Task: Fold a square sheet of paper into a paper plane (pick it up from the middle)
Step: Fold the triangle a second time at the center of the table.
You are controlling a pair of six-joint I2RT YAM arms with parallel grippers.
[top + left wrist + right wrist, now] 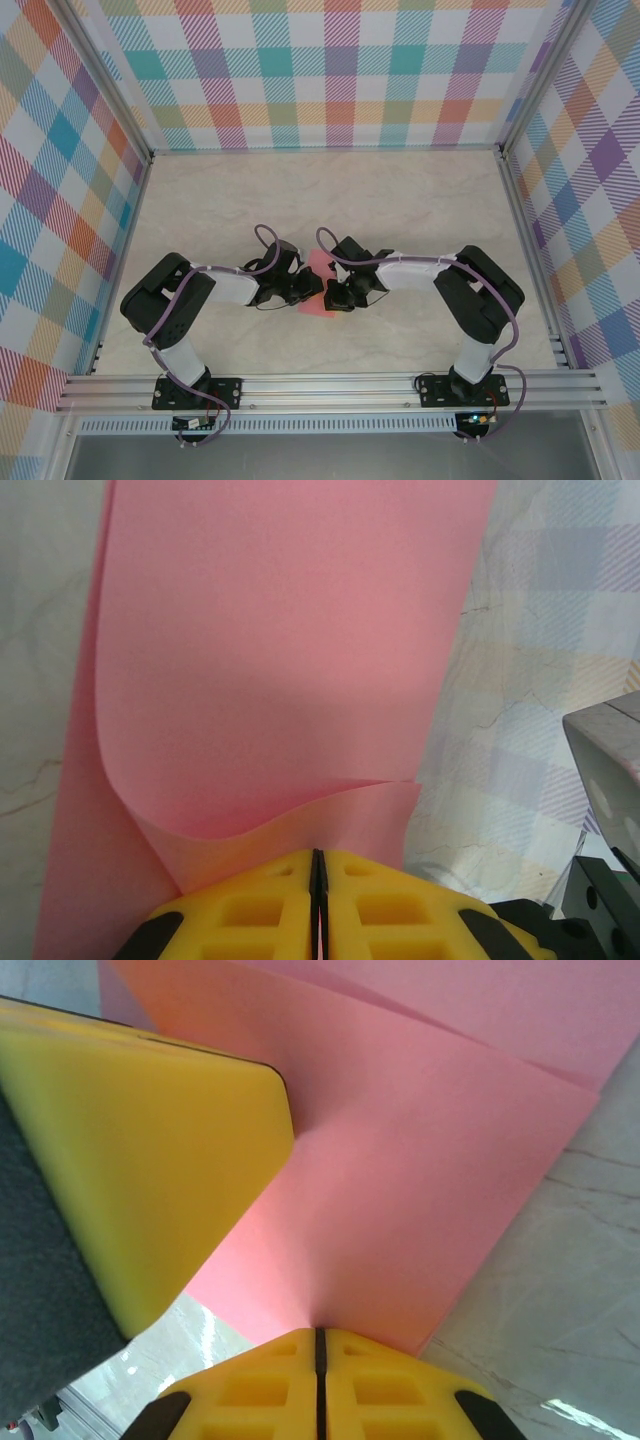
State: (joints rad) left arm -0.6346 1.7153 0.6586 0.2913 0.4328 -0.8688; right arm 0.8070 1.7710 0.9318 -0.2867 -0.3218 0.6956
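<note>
The paper (280, 660), curled over, is held by 1 pincer: the right pincer (320, 1335) is clenched on it, the left pincer slightly open close by.

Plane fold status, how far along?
Done: the sheet already shows overlapping layers, so a first fold looks made. In hand: only the right gripper is shut on it, the left gripper is slightly open. Left: no pointed nose or wings yet, so most folds likely remain.
</note>
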